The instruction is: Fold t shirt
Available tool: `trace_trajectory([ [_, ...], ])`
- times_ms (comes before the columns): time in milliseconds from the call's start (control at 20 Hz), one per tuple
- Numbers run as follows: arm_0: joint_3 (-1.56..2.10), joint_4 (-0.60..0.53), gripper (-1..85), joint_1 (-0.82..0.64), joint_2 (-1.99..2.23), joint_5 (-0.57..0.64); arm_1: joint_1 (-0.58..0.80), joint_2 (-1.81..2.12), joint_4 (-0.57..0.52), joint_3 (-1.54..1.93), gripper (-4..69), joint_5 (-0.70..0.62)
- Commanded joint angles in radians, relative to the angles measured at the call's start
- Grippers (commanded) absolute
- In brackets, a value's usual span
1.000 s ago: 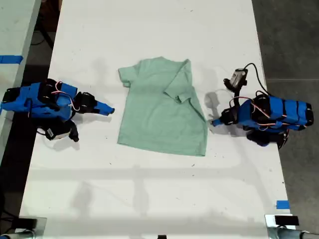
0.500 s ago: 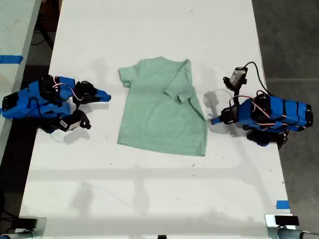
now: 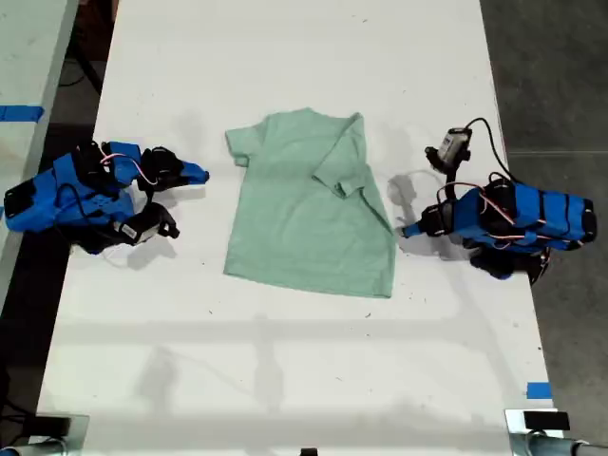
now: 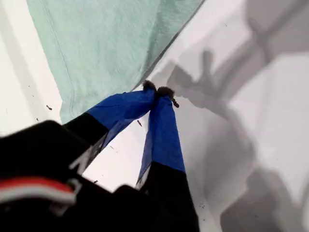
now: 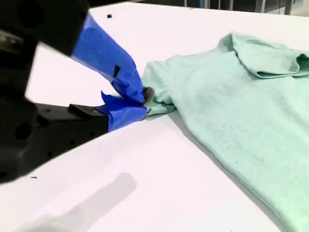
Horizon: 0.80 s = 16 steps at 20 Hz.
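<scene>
The mint-green t shirt (image 3: 304, 209) lies flat in the middle of the white table (image 3: 285, 380), with one sleeve folded inward over its chest at the exterior view's right. My first gripper (image 3: 407, 231) is shut and rests just off the shirt's edge at the exterior view's right, its tips (image 4: 157, 90) beside the cloth (image 4: 106, 43) with nothing held. At the exterior view's left, my second gripper (image 3: 198, 175) is also shut. Its tips (image 5: 142, 99) sit close to the flat sleeve of the t shirt (image 5: 231, 106), which they do not hold.
A second table with blue tape (image 3: 21, 113) stands at the exterior view's left edge. A blue tape mark (image 3: 538, 390) sits near the table's front corner at the exterior view's right. Dark floor lies beyond that side.
The second arm has swung its gripper towards the far side of the table, nearer the flat sleeve. The first arm and the shirt have hardly moved.
</scene>
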Motion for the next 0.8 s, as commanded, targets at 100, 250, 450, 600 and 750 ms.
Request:
trace_trajectory([
  [100,0.043,-0.012,-0.3,-0.003,0.006,0.011,-0.002,0.008,-0.025,0.052,1.4,-0.02],
  [250,0.037,-0.009,-0.3,-0.109,0.006,0.083,0.0,0.008,-0.025,0.052,1.4,-0.021],
  [450,0.038,-0.012,-0.3,-0.051,0.006,0.02,0.0,0.006,-0.025,0.052,1.4,-0.021],
  [600,0.038,-0.012,-0.3,-0.009,0.008,0.028,-0.006,0.006,-0.025,0.052,1.4,-0.017],
  [750,0.038,-0.012,-0.3,-0.02,0.008,0.038,-0.009,0.006,-0.025,0.052,1.4,-0.014],
])
